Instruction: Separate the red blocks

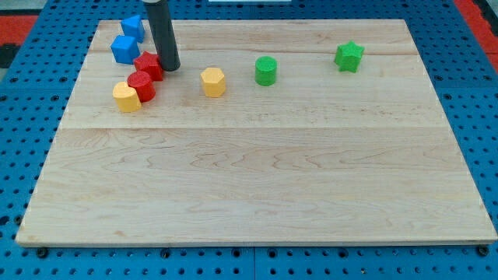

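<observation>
Here my tip (170,67) rests on the counter (257,179) just to the view's right of the red star (148,65), touching it or very nearly so; I cannot tell which. There is no gripper on this arm, only the dark rod (162,31) coming down from the view's top, so nothing is open, closed or gripped. The two red blocks sit in the upper left part of the counter. The red star lies above the red cylinder (142,85), and the two touch or all but touch. A yellow block (125,97) presses against the red cylinder on its lower left. Two blue blocks lie above the red star: one blue block (124,48) just beside its upper left, the other a blue triangular block a little higher, next to the rod. To the view's right, well apart from this cluster, stands a yellow hexagon (212,82), then a green cylinder (266,70), and farther right a green star (349,56), each alone.
</observation>
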You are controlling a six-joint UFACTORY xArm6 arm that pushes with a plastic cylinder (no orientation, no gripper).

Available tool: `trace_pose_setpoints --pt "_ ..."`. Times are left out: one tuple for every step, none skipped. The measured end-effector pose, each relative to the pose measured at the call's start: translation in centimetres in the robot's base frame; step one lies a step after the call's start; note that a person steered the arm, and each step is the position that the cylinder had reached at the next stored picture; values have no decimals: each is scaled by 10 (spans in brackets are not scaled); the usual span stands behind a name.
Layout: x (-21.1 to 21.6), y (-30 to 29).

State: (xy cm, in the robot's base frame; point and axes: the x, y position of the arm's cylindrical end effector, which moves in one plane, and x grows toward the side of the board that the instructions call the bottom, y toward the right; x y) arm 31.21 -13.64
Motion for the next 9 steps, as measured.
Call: trace_pose_setpoints --pt "0 -23" --pt "1 -36" --pt "2 -43" --pt "6 -48" --pt "12 -40" --pt "47 -40" --pt "75 -45" --pt "80 -53" --pt "99 -37"
